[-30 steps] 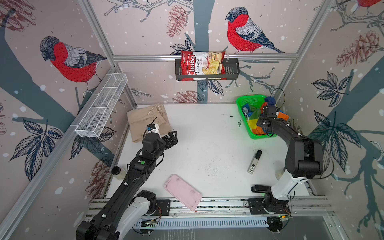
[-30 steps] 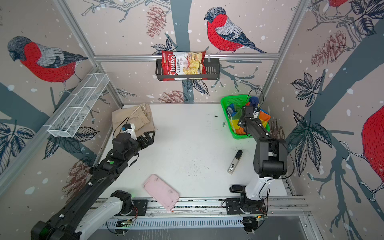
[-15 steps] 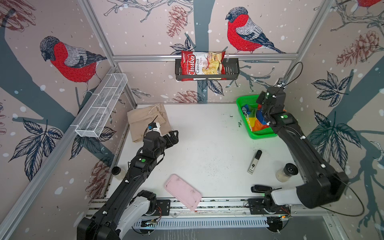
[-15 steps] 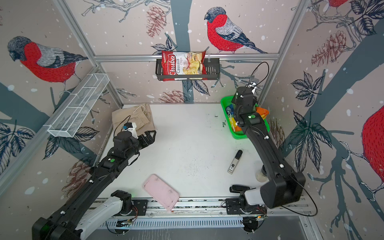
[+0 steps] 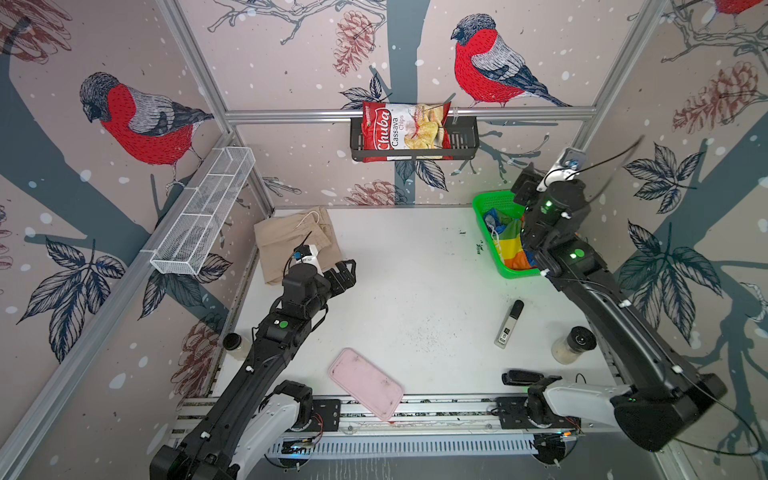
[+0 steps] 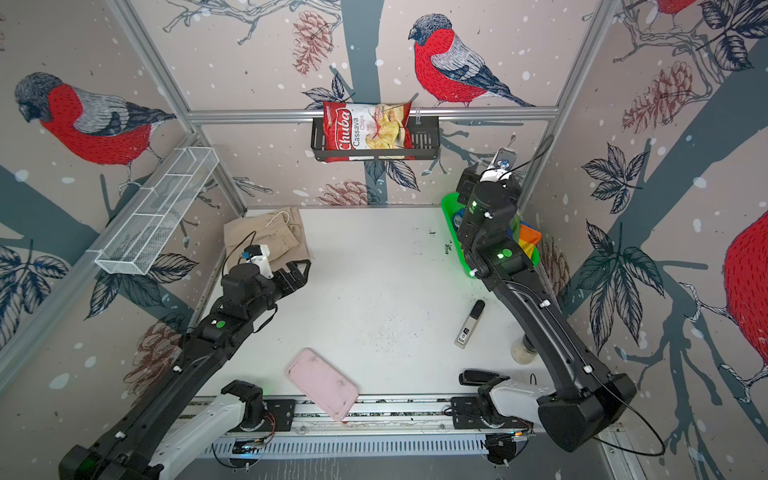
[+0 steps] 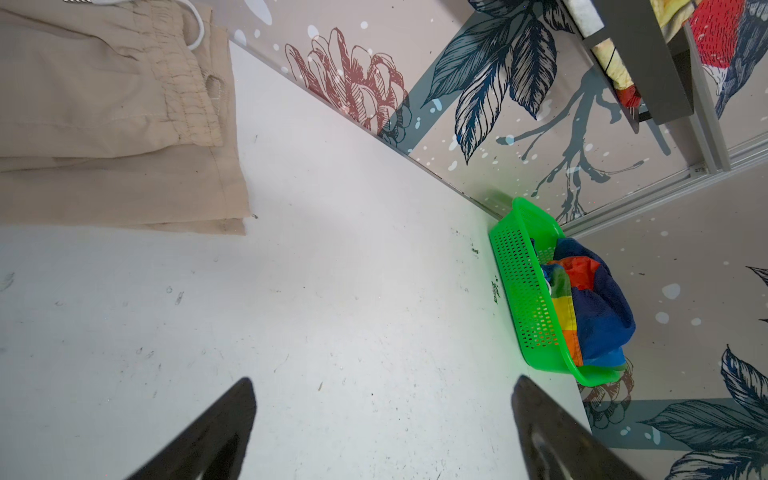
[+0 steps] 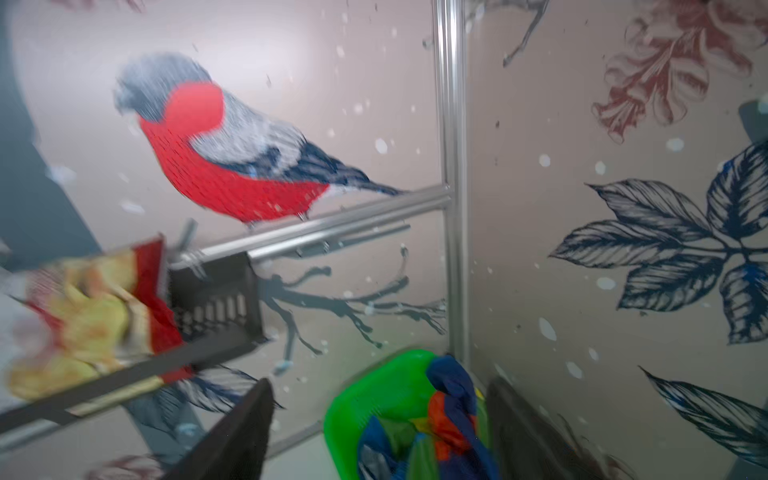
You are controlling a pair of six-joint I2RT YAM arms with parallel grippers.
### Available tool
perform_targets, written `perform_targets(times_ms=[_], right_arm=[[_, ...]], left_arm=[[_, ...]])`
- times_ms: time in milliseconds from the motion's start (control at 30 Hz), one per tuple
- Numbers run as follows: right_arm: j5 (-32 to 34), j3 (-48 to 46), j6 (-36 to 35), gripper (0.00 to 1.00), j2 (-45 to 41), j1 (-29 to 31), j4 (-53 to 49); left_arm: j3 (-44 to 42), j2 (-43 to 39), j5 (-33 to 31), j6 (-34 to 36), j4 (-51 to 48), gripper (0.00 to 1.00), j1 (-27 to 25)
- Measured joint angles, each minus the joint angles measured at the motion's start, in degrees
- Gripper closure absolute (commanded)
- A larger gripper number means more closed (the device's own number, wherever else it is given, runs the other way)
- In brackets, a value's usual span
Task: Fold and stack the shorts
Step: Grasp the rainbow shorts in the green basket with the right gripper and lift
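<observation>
Jaws wide, right gripper [image 8: 380,388] hangs raised above striped shorts [image 5: 509,245] in basket [image 5: 517,272].

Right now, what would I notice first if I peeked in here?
First the rainbow shorts bunched in the green basket at the far right corner of the table. Next, the red chips bag in the black rack on the back wall, and the folded beige shorts at the far left corner.

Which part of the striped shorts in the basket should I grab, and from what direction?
Pinch the raised blue-and-orange fold atop the striped shorts, coming down from above with the open right end effector. They lie crumpled in the green basket, whose walls likely block a sideways approach, and the bunch humps above the rim.
</observation>
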Motion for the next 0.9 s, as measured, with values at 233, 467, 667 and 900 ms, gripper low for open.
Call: perform_targets(times_ms=[233,467,667,900], right_arm=[[-9.66,-8.33,9.79,0.00,4.66,-14.25,-6.88],[-16.17,-15.08,15.30,0.00,13.49,-23.19,-9.86],[-21.27,-17.03,16.44,0.33,24.48,-29.14,-8.59],[-27.91,-16.37,17.77,1.00,28.92,-33.29,-4.52]], left_arm=[[0.66,-2.08,-2.82,0.37,-2.05,0.02,0.02],[4.24,-1.16,-3.26,0.39,-2.86,0.03,0.07],[3.96,-1.51,-3.15,0.35,-2.86,0.03,0.07],[3.39,-0.98,-3.13,0.31,-2.97,0.03,0.07]])
